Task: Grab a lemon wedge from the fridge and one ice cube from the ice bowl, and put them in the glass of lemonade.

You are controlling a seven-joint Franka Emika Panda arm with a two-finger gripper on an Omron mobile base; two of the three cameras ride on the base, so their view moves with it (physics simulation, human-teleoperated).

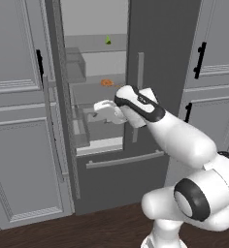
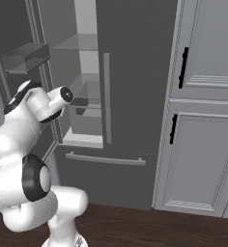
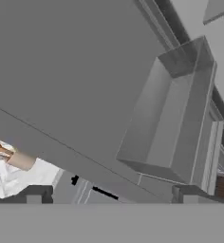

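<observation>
The tall dark grey double-door fridge stood with its left door swung open and its right door shut, the long grey vertical bar handle on the shut door just right of the arm's wrist. Light grey panelled cabinets with black handles flanked it on both sides. One grey door bin showed close ahead in the hand view.

The white two-finger gripper was in front of the open compartment at the level of the lower shelf, jaws spread wide, nothing between them. Two glass shelves lay between it and the target above.

The tiny yellow-green pointed lemon wedge sat upright on the upper glass shelf, toward the back, well above the gripper. One small flat orange item lay on the shelf below it, just above the gripper.

Count: one wedge, one orange item, one bottom drawer with a horizontal bar handle, closed.
</observation>
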